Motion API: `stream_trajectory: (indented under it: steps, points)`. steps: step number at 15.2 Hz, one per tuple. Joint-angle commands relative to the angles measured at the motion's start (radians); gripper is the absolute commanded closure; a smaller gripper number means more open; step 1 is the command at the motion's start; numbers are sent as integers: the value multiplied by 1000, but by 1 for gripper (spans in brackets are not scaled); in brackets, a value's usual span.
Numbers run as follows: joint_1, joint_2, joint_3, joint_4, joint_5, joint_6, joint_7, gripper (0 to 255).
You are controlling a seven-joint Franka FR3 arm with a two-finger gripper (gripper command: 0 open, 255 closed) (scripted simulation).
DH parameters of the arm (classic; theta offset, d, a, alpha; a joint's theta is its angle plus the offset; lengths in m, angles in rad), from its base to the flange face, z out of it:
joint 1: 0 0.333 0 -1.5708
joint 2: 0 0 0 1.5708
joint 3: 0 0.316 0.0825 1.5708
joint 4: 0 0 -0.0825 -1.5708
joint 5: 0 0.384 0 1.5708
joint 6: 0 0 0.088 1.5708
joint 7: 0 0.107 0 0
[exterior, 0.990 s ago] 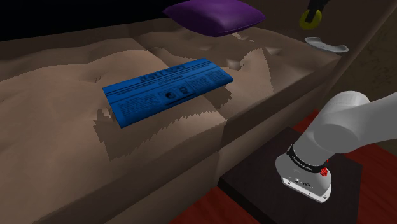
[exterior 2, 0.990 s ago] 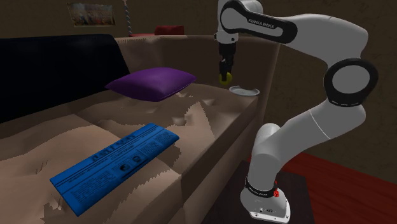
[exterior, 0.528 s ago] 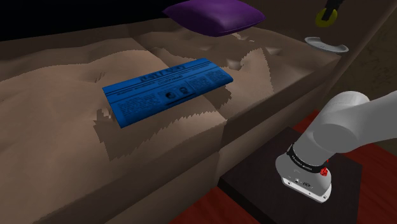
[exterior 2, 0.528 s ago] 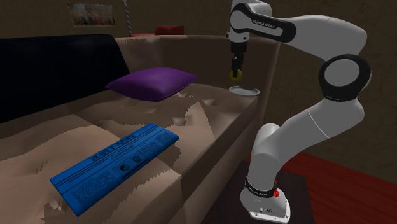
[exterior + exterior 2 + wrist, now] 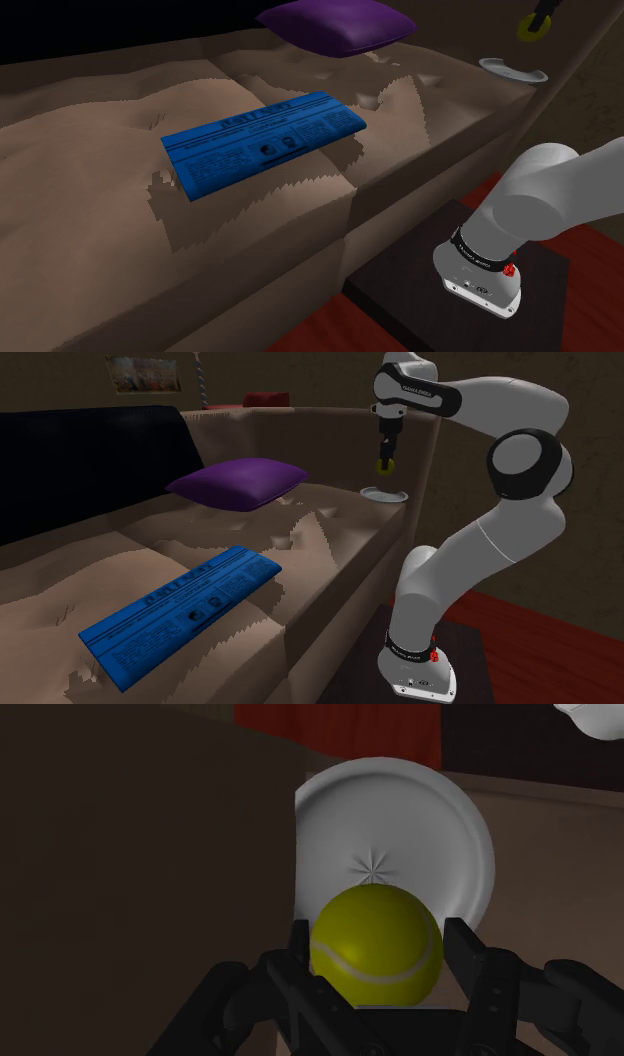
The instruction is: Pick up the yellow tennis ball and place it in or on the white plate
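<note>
Nearest the wrist camera we see the black gripper (image 5: pixel 378 936) closed partway onto the yellow-green tennis ball (image 5: pixel 377 949) — one finger presses each side of it, so the ball is clasped between them. Beyond the ball, along the gripper's line, lies the white plate (image 5: pixel 400 814), round and shallow, with a small star-shaped mark at its centre. In the shoulder view we read outward from the dark stand (image 5: pixel 400 290) and the arm's white base (image 5: pixel 480 275) to the tan sofa (image 5: pixel 100 200). On its rumpled seat lies a blue flat object (image 5: pixel 260 140) with printed markings, and farther back a purple cushion (image 5: pixel 335 25). At the seat's far end, beside the sofa's arm, rests the plate (image 5: pixel 512 70), and the ball (image 5: pixel 530 27) hangs above it. In the second exterior view we see the arm arching over from its base, the gripper (image 5: pixel 384 460) pointing down, and the ball (image 5: pixel 384 466) held above the plate (image 5: pixel 383 495) — near it, not touching.
</note>
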Motion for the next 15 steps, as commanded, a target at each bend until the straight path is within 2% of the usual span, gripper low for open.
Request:
stream_trajectory:
  steps: [1,12,15]
  points:
    - [-3,-9,-7,-25,-7,18,0,255]
    - [-29,-71,-32,-211,-47,145,38,255]
    - [-29,-71,-32,-211,-47,145,38,255]
